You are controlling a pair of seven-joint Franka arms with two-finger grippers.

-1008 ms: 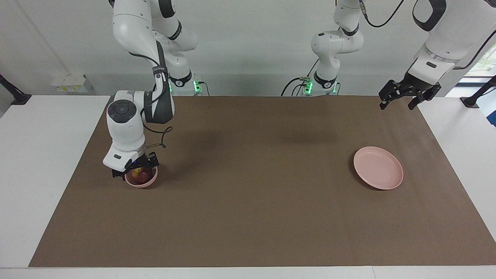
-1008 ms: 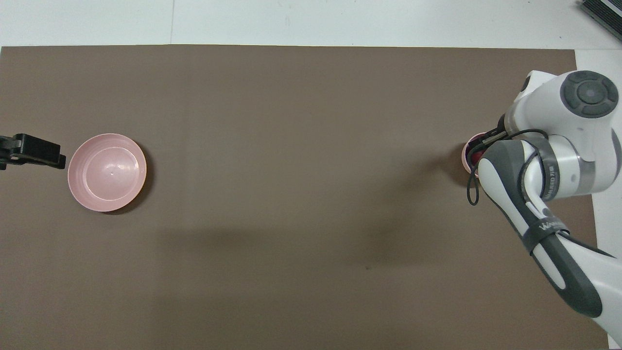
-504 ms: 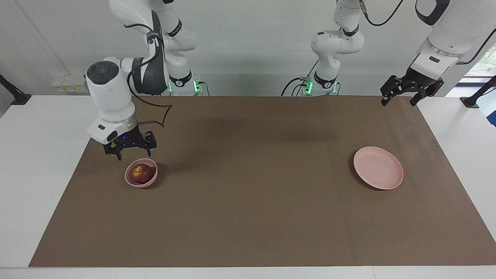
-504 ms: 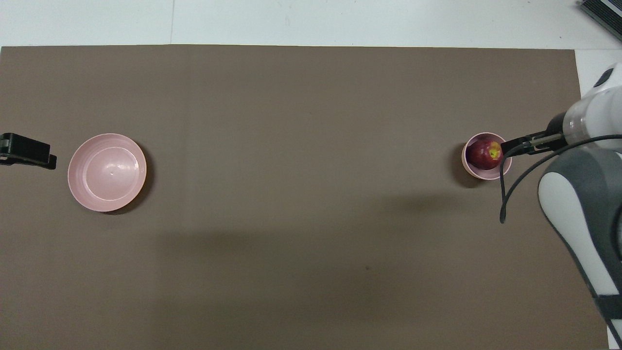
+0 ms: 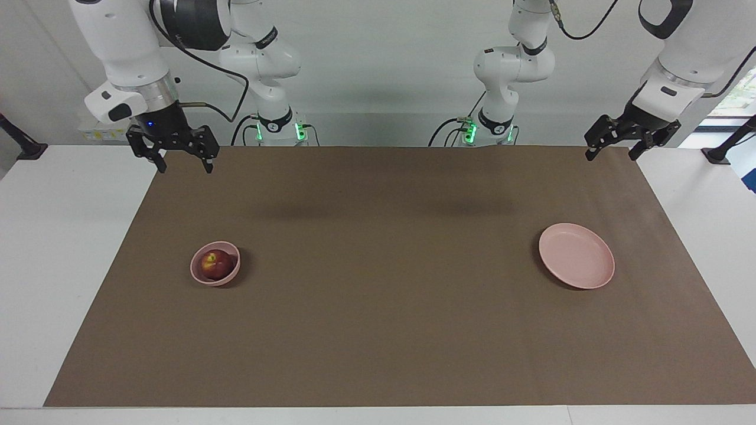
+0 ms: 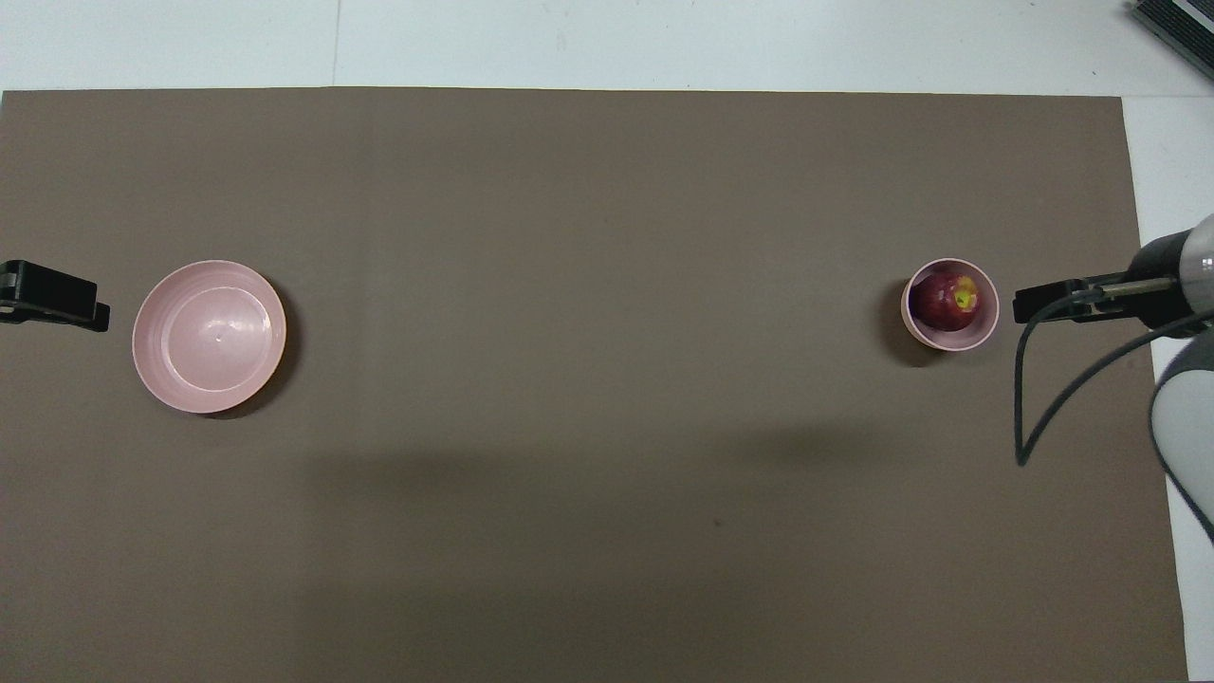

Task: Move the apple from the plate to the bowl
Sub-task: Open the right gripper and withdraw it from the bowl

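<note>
The dark-red apple with its yellowish patch lies in the small pink bowl toward the right arm's end of the table. The flat pink plate sits bare toward the left arm's end. My right gripper hangs open and holds nothing, high over the mat's side edge, about midway along it, well clear of the bowl. My left gripper waits open, raised over the mat's other side edge by the plate.
A brown mat covers most of the white table. A loose black cable dangles from the right arm's wrist. Nothing else stands on the mat.
My right gripper has risen from the bowl and drawn back toward its base, leaving the apple in the bowl. The left gripper has barely shifted.
</note>
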